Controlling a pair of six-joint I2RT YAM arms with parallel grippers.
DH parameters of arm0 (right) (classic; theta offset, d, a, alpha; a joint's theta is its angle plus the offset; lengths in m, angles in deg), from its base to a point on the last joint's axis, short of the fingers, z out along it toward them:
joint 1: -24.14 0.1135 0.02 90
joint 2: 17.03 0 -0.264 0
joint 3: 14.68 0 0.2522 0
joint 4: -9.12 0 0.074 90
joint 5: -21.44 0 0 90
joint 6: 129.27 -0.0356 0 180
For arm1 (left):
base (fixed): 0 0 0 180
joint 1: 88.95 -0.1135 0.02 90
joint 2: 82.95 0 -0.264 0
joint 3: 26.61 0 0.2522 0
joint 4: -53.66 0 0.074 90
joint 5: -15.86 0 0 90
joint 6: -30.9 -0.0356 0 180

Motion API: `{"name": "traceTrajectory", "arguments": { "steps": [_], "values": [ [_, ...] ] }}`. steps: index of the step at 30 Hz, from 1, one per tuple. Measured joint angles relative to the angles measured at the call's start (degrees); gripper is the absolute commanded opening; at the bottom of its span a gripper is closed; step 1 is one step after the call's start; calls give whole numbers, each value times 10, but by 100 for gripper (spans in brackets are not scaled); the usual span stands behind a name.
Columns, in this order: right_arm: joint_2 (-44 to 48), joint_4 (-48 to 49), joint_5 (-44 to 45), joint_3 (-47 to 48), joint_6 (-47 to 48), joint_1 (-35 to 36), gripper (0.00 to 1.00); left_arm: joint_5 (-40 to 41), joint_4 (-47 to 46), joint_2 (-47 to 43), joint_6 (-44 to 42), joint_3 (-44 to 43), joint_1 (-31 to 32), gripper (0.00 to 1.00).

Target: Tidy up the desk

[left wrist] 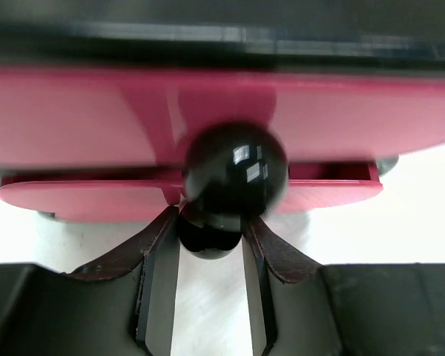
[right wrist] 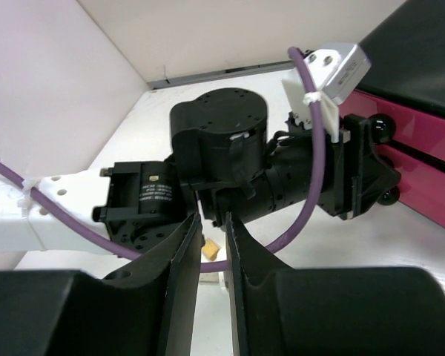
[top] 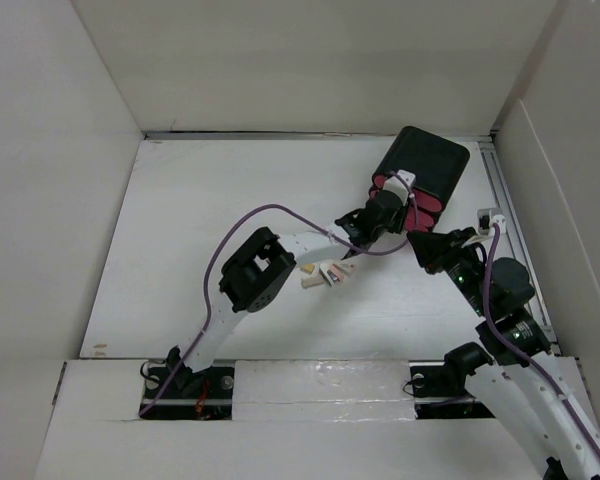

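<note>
The left pincer (left wrist: 211,222) sits nearly shut on a drawer's (left wrist: 96,196) black knob (left wrist: 208,241), pads seemingly touching both sides. So round a knob could slip free in a pull, or the unbraced box (top: 430,165) could drag across the white tabletop (top: 210,220), where it stands far right. The right pincer (right wrist: 213,222), a slit apart and empty, hangs just to the right of the left wrist and could snag its cable (right wrist: 305,74).

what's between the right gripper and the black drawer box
The left arm's wrist and its purple cable lie between the right gripper and the black drawer box; the right wrist view shows it.
</note>
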Motion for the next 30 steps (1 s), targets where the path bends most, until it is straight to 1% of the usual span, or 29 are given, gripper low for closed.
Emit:
{"name": "traceTrajectory", "arguments": {
  "steps": [10,17,22,25,26,28,30],
  "values": [
    [-11,4,7,0,0,0,25,-17,-52,-90,1,148,1,0],
    [-11,5,13,0,0,0,24,-28,-71,-137,1,222,3,0],
    [-10,5,17,-1,0,0,24,-29,-74,-162,2,257,6,0],
    [-9,6,18,-3,0,0,24,-29,-76,-174,3,277,7,3],
    [-9,9,19,-5,0,0,24,-29,-75,-177,3,280,8,8],
    [-9,9,20,-9,0,0,24,-29,-75,-177,3,282,8,10],
    [-9,9,20,-12,0,0,24,-29,-74,-177,4,282,8,14]
  ]
}}
